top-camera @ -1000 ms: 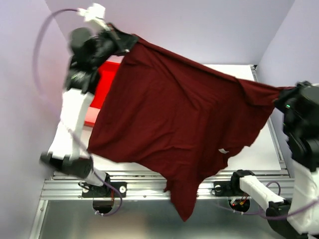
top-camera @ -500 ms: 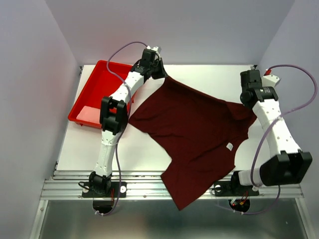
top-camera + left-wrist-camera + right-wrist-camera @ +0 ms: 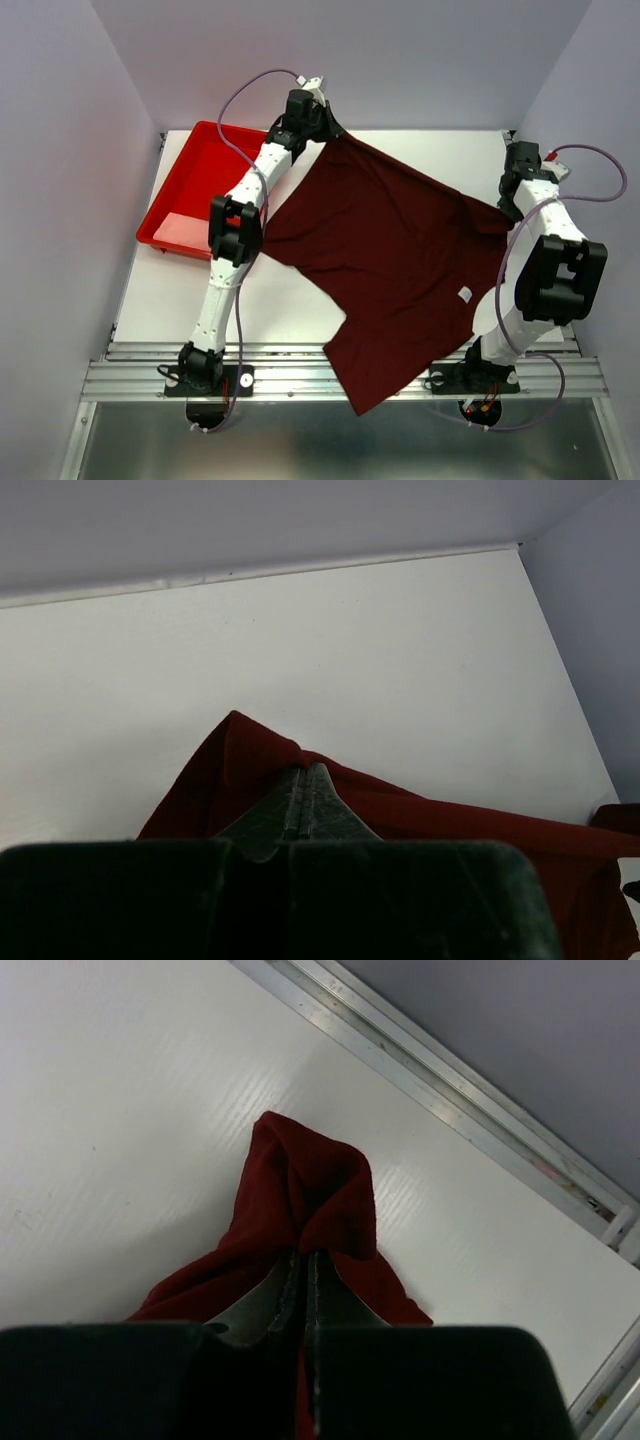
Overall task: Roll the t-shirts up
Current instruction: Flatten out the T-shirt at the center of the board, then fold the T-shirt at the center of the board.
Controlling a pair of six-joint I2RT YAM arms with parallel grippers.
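Observation:
The dark maroon t-shirt [image 3: 385, 255] lies spread across the white table, its near part hanging over the front rail. My left gripper [image 3: 328, 128] is shut on the shirt's far-left corner [image 3: 250, 755] near the back of the table. My right gripper [image 3: 507, 208] is shut on the shirt's right corner [image 3: 310, 1195] near the right edge. Both pinched corners bunch up over the closed jaws. A small white label [image 3: 464, 294] shows on the shirt near its right side.
A bright red tray [image 3: 195, 190] stands at the back left of the table, beside the left arm. The aluminium rail [image 3: 290, 360] runs along the front edge and another rail [image 3: 450, 1090] along the right edge. Walls enclose the back and sides.
Both arms have come down from holding the shirt high in the air; it now rests stretched on the table. In the last half second the grippers moved apart, flattening the cloth.

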